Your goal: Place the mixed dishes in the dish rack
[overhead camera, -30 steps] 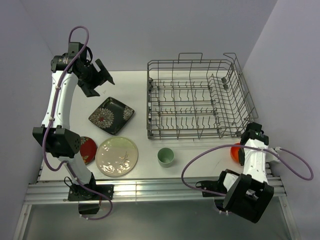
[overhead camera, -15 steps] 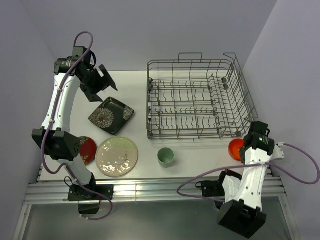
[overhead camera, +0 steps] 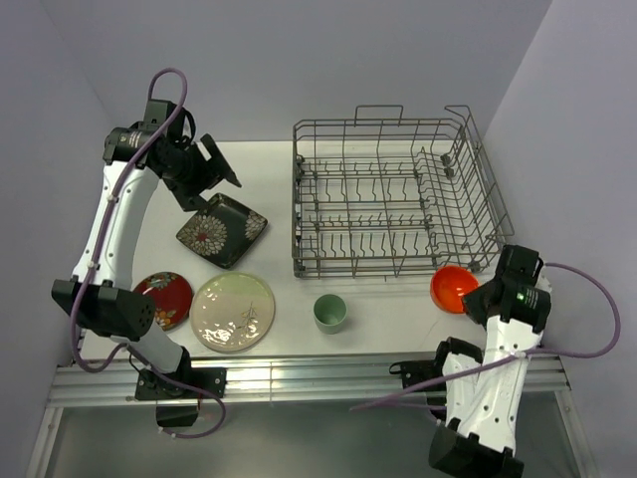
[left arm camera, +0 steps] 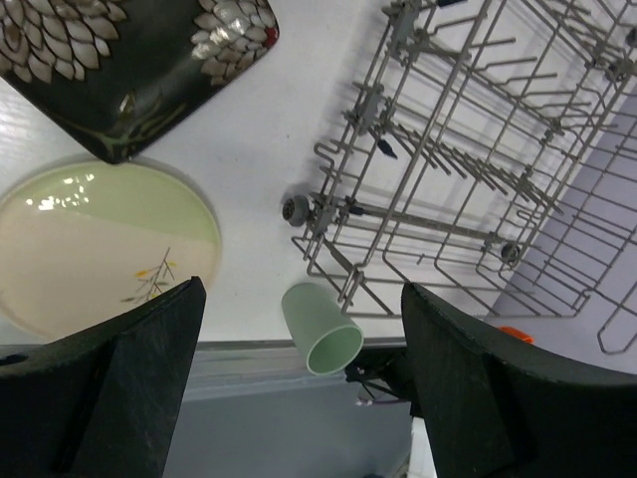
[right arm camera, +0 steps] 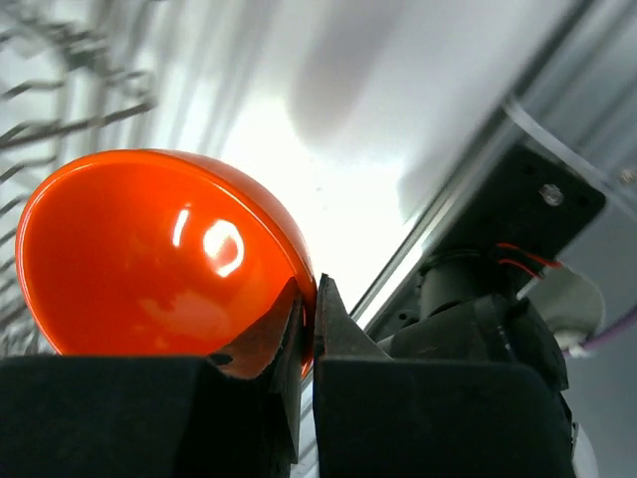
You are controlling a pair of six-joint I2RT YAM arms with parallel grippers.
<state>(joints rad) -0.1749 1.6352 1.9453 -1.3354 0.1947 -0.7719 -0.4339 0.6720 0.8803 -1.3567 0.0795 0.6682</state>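
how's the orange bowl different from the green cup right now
The orange bowl is wide and shallow; the green cup is narrower and taller. The orange bowl is clamped at its rim in the jaws of the right gripper; the green cup stands free on the table, untouched. Both are outside the dish rack.

Soft, even overhead light fills the top view, the dish rack (overhead camera: pixel 378 123) casting faint shadows on the white surface (overhead camera: pixel 269 169). From the right wrist, glare bleaches the surface, rack wires blur, and hotspots gleam on the small orange bowl (right arm camera: pixel 149 249).
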